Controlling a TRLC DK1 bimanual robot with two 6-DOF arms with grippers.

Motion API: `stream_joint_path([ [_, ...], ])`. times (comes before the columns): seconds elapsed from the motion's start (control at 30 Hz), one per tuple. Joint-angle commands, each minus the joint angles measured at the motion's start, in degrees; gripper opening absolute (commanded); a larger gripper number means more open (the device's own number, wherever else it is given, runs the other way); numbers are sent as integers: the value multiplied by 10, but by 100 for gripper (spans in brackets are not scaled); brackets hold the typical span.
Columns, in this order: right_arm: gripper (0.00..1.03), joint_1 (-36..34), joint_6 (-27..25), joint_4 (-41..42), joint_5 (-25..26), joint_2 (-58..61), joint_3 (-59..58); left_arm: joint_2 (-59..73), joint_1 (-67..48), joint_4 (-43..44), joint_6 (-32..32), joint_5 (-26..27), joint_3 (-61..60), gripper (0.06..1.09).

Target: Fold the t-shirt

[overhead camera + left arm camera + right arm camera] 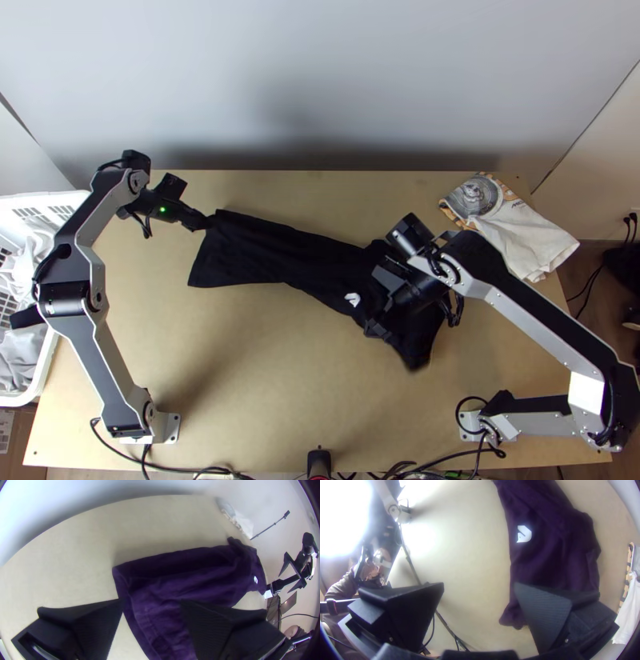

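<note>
- Jaws wide apart on left gripper (197, 202), by dark T-shirt's (280, 250) 10 o'clock end
- Jaws likewise apart on right gripper (381, 306), over its 4 o'clock end
- Between, a long, rumpled strip of shirt across the surface (264, 376)
- At 2 o'clock, pale printed cloth (528, 236); at 9, white basket (60, 198)

T-shirt (264, 250) across the table (280, 384); basket (49, 360) left, apparently holding laundry (24, 348); cloths (524, 238) behind, right.
</note>
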Motion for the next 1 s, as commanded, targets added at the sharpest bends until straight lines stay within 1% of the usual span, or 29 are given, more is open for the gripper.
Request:
stream_joint_path([
  [0.0, 99, -7, -2, 7, -5, -6, 29, -8, 3, -8, -25, 2, 30, 104],
  [0.07, 99, -7, -6, 7, -5, -14, 29, -12, 6, -42, -22, 4, 46, 104],
  [0.17, 99, -11, -5, 7, -5, -17, 38, -13, 14, -126, 24, -2, 60, 104],
  [0.27, 99, -36, 2, 10, -5, -6, 51, -18, 34, -176, 24, -17, 59, 104],
  [0.3, 99, -46, 7, 12, -5, 0, 58, -18, 40, -184, 22, -36, 55, 104],
  [0.37, 99, -65, 43, 25, -7, 21, 72, -29, 54, -173, 11, -96, 30, 104],
  [0.43, 99, -87, 90, 25, -26, 46, 92, -55, 59, -126, 6, -181, -20, 104],
  [0.47, 99, -91, 115, 25, -33, 57, 104, -71, 64, -105, 6, -200, -46, 104],
  [0.53, 99, -96, 151, 26, -42, 75, 125, -92, 72, -93, 10, -206, -83, 104],
  [0.67, 99, -91, 188, 32, -42, 124, 153, -96, 72, -103, 40, -209, -135, 104],
  [0.73, 99, -82, 199, 32, -42, 145, 168, -94, 68, -117, 55, -209, -150, 104],
  [0.87, 99, -68, 209, 32, -42, 162, 189, -85, 60, -150, 63, -205, -162, 104],
  [0.97, 99, -65, 215, 33, -42, 167, 187, -85, 55, -161, 67, -184, -173, 104],
])
